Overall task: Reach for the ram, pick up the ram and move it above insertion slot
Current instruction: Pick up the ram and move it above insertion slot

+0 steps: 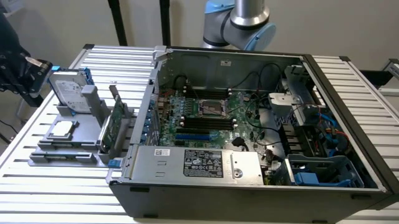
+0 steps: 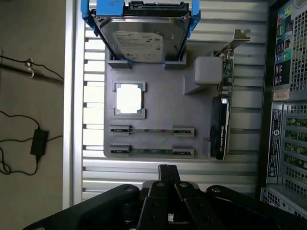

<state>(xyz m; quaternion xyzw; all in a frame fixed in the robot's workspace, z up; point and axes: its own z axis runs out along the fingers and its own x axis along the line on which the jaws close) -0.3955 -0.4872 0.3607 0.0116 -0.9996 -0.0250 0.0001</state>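
The ram looks like a thin greenish strip standing on edge between two clips in the grey holder tray, in the slot nearest my gripper. My gripper hangs above the slatted table just off that side of the tray. Its black fingers are pressed together and hold nothing. In the exterior view the gripper shows as a dark shape at the far left, high above the tray. The black insertion slots lie on the motherboard inside the open computer case, below the CPU socket.
The tray also holds a hard drive in a blue bracket, a square CPU and a green expansion card with a metal bracket. Cables, a drive cage and a power supply crowd the case. A loose cable lies off the table.
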